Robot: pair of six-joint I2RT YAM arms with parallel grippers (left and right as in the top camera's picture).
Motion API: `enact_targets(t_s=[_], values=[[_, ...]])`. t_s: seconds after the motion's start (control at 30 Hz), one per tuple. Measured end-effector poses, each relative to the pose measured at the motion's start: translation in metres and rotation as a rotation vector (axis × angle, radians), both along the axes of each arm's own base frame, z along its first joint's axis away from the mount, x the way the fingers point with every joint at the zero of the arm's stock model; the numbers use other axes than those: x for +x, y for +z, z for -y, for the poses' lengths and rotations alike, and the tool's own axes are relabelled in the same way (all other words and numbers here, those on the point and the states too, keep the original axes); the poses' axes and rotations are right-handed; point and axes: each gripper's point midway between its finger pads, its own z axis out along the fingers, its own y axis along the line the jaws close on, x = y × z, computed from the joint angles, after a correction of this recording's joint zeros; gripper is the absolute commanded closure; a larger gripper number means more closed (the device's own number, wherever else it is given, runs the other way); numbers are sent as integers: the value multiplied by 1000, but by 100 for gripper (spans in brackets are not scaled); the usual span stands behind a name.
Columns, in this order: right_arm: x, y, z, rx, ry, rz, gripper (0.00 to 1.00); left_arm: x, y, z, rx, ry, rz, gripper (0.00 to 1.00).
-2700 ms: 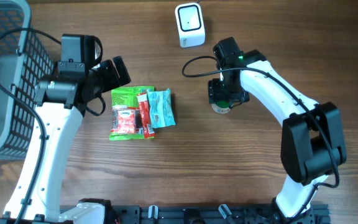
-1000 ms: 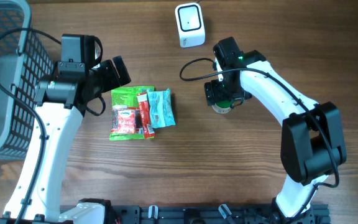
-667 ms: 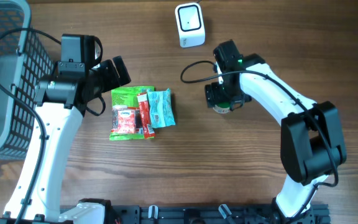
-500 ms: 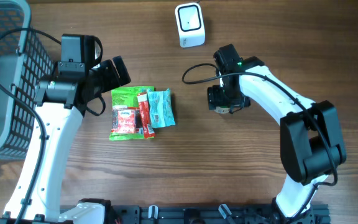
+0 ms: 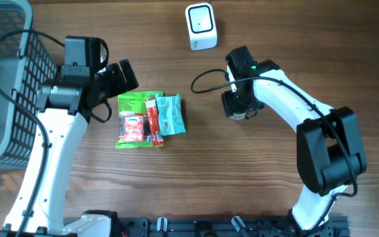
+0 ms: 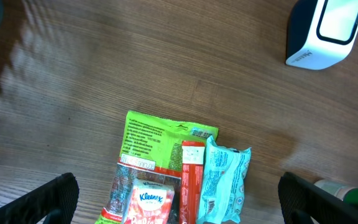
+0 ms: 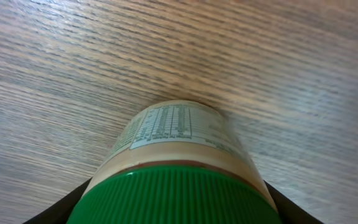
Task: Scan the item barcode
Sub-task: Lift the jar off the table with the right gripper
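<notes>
Table: you are working over a bare wooden table [image 5: 255, 178], with the scanner [image 5: 201, 26] beyond your right gripper [image 5: 241, 105].
Change: its jaws are narrowing around the jar [image 7: 179, 168] and sinking toward the table.
Meaning: pickup is probably beginning, and scanning is not yet happening.
Jar: standing between those fingers, lid up.
Hidden: finger contact is being cut off, so a grip cannot be told. No barcode is showing.
Left gripper [image 5: 120, 79]: hanging spread wide and empty, with the packets [image 6: 166, 168] below.

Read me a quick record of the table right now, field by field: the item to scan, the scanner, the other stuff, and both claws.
item: jar with a green lid, inside the right claw
right claw: fingers flank the lid; a firm grip cannot be told
scanner: white, on the table beyond the jar, not touching it
left claw: open, near the packets, holding nothing
other: packets lie in a small pile; basket beside the left arm
</notes>
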Motion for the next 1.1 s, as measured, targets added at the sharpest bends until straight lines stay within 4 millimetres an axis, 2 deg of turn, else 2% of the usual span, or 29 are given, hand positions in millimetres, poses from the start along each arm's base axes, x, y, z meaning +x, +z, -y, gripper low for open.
enact_targets(t_s=[0.1,0.2,0.27,0.33,0.5,0.77,0.9,0.93,1.1], values=[[3,0,7,-44,44,16,19,0,0,0,0,0,0,0],[4,1,10,-61,55,21,6,0,0,0,0,0,0,0],[1,0,5,-27,31,6,6,0,0,0,0,0,0,0],[-2,0,1,-2,0,-8,7,0,0,0,0,0,0,0],[-6,-1,-3,35,-132,-35,27,0,0,0,0,0,0,0],[-2,0,-2,35,-169,-18,29,0,0,0,0,0,0,0],[6,0,2,-6,-62,24,9,0,0,0,0,0,0,0],[6,1,4,-17,-54,28,1,0,0,0,0,0,0,0],[1,6,7,-38,-23,-2,0,0,0,0,0,0,0,0]])
